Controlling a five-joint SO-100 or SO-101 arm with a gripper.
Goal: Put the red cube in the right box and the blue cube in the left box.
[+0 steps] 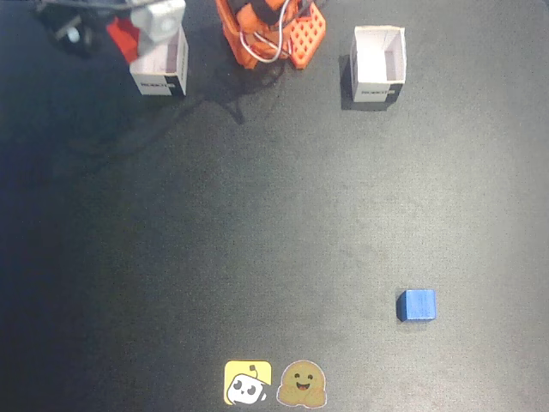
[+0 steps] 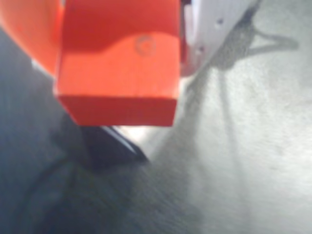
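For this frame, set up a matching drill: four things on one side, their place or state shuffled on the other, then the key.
Things:
1. red cube
2. blue cube
3. box at upper right of the fixed view
4. stickers

Places or states:
A. empty, nothing over it
B. bottom edge of the mat
C. held in the tool, by the other box
D. alone on the mat, lower right

Pairs: 1-C, 2-D, 3-A, 4-B

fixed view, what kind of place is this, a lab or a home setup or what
Probably a hobbyist or lab tabletop for robot pick-and-place practice. A dark mat covers the surface, two small white boxes flank the orange arm base, a blue cube lies alone, and two cartoon stickers sit at the near edge.
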